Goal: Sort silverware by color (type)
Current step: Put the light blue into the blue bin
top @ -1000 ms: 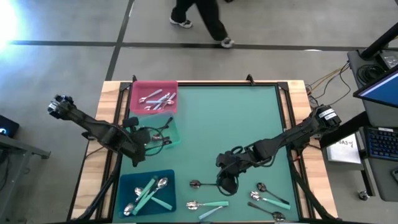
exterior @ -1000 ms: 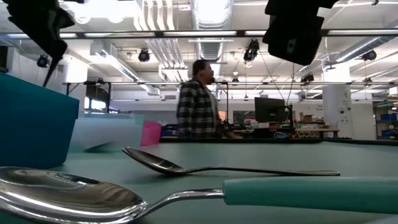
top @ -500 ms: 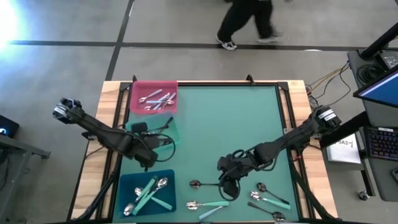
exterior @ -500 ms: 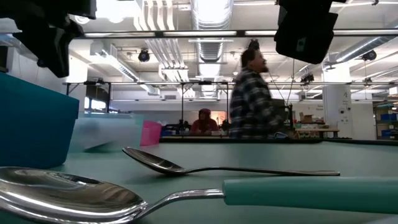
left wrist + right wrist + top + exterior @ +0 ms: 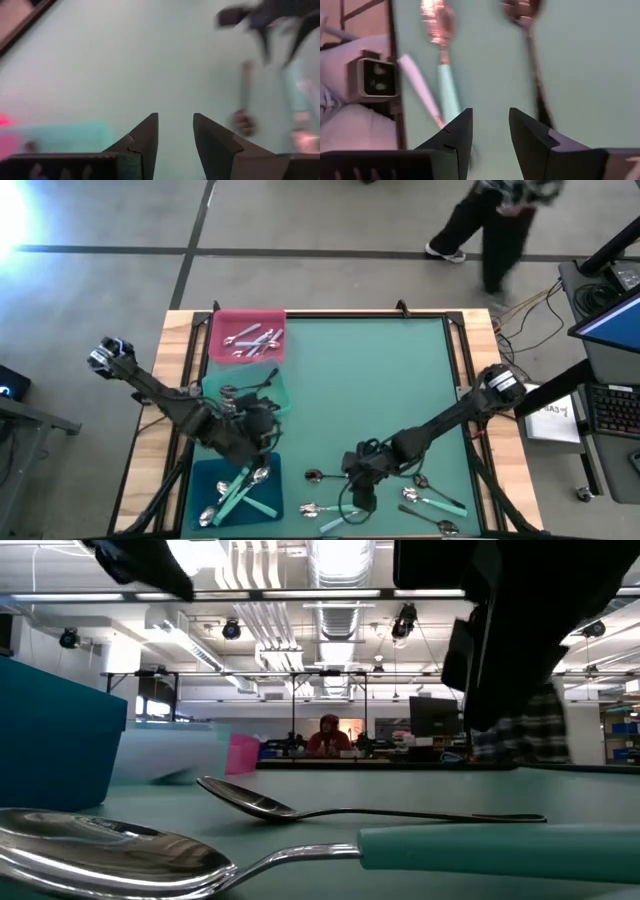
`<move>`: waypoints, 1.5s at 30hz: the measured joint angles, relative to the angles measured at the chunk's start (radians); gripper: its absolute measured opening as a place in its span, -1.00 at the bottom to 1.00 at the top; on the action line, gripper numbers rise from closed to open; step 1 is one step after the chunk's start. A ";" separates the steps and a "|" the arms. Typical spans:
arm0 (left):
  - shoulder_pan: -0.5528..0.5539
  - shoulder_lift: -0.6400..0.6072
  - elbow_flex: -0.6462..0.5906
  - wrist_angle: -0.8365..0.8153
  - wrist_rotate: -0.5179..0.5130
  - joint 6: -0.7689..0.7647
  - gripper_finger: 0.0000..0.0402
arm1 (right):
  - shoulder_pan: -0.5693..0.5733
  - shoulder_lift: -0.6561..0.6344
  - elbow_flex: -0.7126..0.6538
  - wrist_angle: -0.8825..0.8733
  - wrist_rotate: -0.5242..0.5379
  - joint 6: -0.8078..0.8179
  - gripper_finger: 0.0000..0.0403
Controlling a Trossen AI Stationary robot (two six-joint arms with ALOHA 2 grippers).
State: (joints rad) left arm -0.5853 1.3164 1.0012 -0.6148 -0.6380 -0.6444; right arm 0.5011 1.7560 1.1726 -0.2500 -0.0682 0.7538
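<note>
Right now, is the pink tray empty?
No, the pink tray holds several silver utensils in the high view.

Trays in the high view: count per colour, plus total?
pink tray: 1
green tray: 1
blue tray: 1
Total: 3

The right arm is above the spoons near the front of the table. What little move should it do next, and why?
Probably move a little toward the front edge and lower onto the teal-handled spoon. The right end effector hangs open and empty close to it, and that spoon lies loose on the table, not in a tray. The left end effector, also open, is over by the blue tray.
</note>
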 joint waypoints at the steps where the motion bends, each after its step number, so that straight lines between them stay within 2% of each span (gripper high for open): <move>1: -0.021 -0.001 0.000 0.038 0.000 0.005 -0.47 | 0.010 0.013 0.019 0.002 0.001 -0.015 -0.41; 5: -0.110 0.001 -0.001 0.185 0.000 0.012 -0.47 | 0.051 0.079 0.097 0.001 0.019 -0.087 -0.38; 11: -0.221 0.001 -0.002 0.293 -0.040 0.022 -0.47 | 0.083 0.202 0.238 -0.067 0.098 -0.174 -0.35; 21: -0.331 0.004 -0.002 0.329 -0.062 -0.012 -0.47 | 0.091 0.347 0.444 -0.178 0.100 -0.183 -0.35; 25: -0.345 0.004 -0.002 0.335 -0.062 -0.008 -0.47 | 0.092 0.376 0.486 -0.272 0.151 -0.185 -0.37; 31: -0.345 0.007 -0.002 0.334 -0.062 0.000 -0.47 | 0.093 0.410 0.508 -0.306 0.181 -0.187 -0.38; 36: -0.345 0.007 -0.002 0.334 -0.061 0.007 -0.46 | 0.090 0.413 0.509 -0.325 0.181 -0.178 -0.49; 41: -0.344 0.007 -0.002 0.310 -0.049 0.010 -0.46 | 0.083 0.412 0.518 -0.349 0.174 -0.176 -0.81; 45: -0.333 0.007 -0.003 0.280 -0.025 0.015 -0.46 | 0.072 0.412 0.550 -0.412 0.170 -0.172 -0.83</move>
State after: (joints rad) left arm -0.9182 1.3231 0.9985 -0.3351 -0.6628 -0.6297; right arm 0.5727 2.1677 1.7225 -0.6616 0.1013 0.5814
